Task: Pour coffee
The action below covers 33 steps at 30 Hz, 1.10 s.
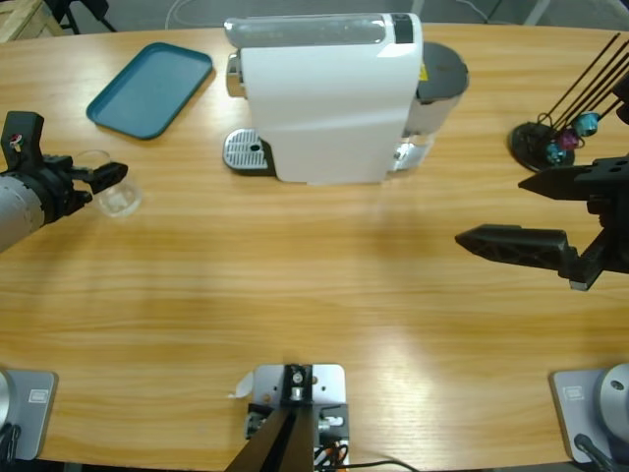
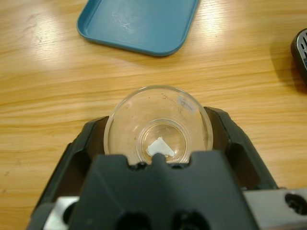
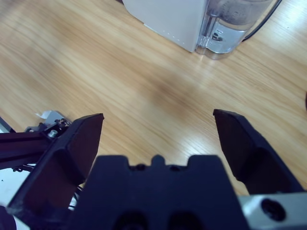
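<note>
Clear glass cup (image 2: 158, 132) sits clasped between my left gripper's (image 2: 158, 143) jaws; the coffee machine's drip tray (image 1: 248, 151) lies off toward table centre; my right gripper (image 3: 158, 139) hangs spread, empty.

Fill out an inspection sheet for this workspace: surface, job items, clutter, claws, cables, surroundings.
Surface: wooden table, dry where visible.
Job's things: clear glass between the left claw's jaws, no coffee visible in it, a small white scrap at its bottom; white coffee machine at rear centre.
Clutter: teal tray; capsule stand.
Claws: left claw around the glass; right claw open, holding nothing.
Cables: white cable behind the machine.
Surroundings: grey floor and chair legs beyond the table's far edge.
</note>
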### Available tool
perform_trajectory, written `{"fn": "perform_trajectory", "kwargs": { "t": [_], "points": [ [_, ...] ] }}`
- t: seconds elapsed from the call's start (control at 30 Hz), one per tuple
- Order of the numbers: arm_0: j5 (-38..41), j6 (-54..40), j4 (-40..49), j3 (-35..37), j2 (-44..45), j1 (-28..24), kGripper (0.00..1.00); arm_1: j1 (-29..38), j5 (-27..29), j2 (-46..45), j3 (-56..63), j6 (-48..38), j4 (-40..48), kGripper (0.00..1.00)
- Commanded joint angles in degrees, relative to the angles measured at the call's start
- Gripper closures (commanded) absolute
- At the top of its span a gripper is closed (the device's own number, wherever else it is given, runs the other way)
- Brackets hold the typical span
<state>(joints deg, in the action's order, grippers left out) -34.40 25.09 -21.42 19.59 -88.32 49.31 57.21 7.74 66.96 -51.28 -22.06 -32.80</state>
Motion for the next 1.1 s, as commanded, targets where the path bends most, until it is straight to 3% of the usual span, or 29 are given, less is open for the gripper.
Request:
{"fn": "perform_trajectory", "kwargs": {
  "t": [0.03,0.23,0.33,0.43,0.63,0.73,0.9,1.1],
  "points": [
    [1.3,-7.7,-1.4,-0.5,3.6,0.5,1.000,-0.3,-0.6,-2.6,-1.3,1.2,-3.0,0.000],
    [19.6,-28.3,-1.5,3.7,9.1,-1.8,1.000,-0.3,1.8,-8.6,-2.8,2.7,-7.3,0.000],
    [35.4,-34.0,-1.3,6.3,11.4,-9.0,1.000,-0.3,1.8,-10.1,-1.5,2.7,-8.5,0.000],
    [42.2,-40.5,-0.4,10.1,8.4,-14.5,1.000,-0.3,1.8,-12.1,0.5,2.7,-9.5,0.000],
    [58.1,-67.9,12.0,20.7,0.6,-25.2,1.000,-0.3,2.6,-12.9,1.3,2.7,-10.7,0.000],
    [68.4,-72.7,12.5,22.9,-3.8,-29.3,1.000,-0.3,2.6,-13.0,1.1,2.7,-11.8,0.000],
    [82.3,-76.2,12.5,26.6,-14.0,-30.9,1.000,-0.5,2.8,-12.8,0.8,2.7,-12.9,0.000],
    [83.3,-78.3,12.5,33.0,-20.4,-30.5,1.000,-0.7,3.0,-13.7,1.2,2.2,-12.8,0.000]
  ]
}}
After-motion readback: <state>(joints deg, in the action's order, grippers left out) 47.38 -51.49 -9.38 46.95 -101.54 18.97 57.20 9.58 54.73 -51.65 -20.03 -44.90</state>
